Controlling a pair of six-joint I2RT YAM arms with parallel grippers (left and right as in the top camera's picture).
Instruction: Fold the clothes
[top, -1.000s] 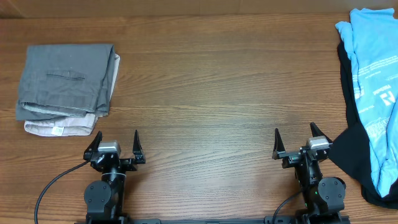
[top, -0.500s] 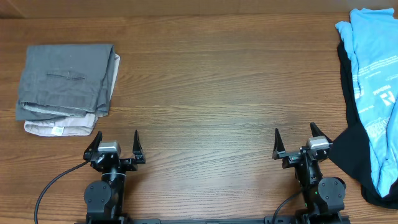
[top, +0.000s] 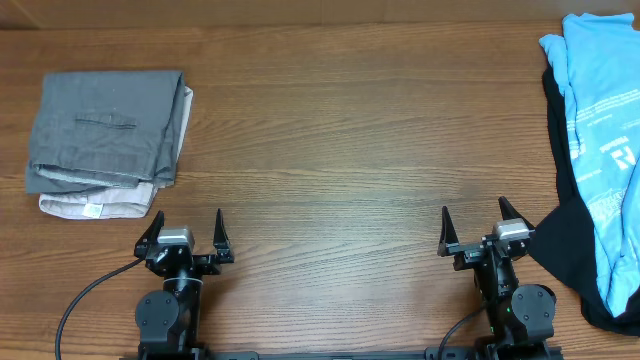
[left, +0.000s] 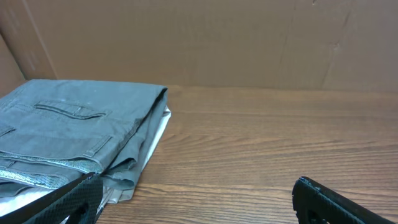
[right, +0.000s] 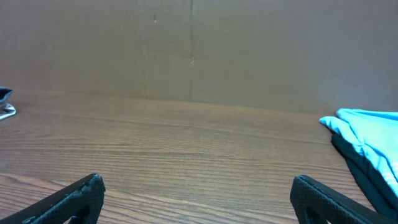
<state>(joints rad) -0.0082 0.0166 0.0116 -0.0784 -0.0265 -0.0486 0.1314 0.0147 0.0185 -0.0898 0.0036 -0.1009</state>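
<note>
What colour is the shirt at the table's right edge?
The shirt is light blue with white print, clearest from overhead.

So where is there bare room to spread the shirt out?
The table is bare in the middle, from the folded grey trousers to the light blue T-shirt. Crowded: the right edge, where the T-shirt lies over a black garment beside the right hand.

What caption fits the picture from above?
Left gripper and right gripper open and empty; gray trousers folded, light blue T-shirt not yet folded.
</note>
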